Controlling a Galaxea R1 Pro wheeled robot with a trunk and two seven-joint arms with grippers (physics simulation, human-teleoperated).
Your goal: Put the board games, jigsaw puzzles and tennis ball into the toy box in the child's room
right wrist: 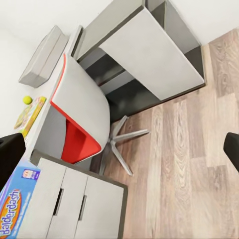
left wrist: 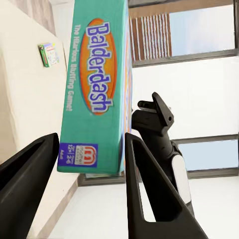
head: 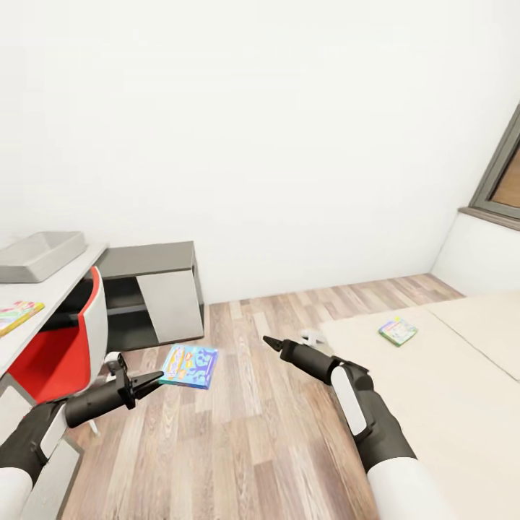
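The left tool (head: 148,381) grips the teal-edged blue Balderdash box (head: 189,365) over the wood floor (head: 253,433); the right tool (head: 271,342) hangs open.

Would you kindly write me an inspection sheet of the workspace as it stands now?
Surface: table, light grey, bearing the toy box.
Job's things: blue board game in the left gripper; green-bordered board game on the bed; tennis ball and a flat colourful toy on the table.
Clutter: nothing seen.
Grippers: left shut on the blue board game; right gripper open, empty.
Cables: nothing seen.
Surroundings: red chair, dark cabinet, wood floor, window.
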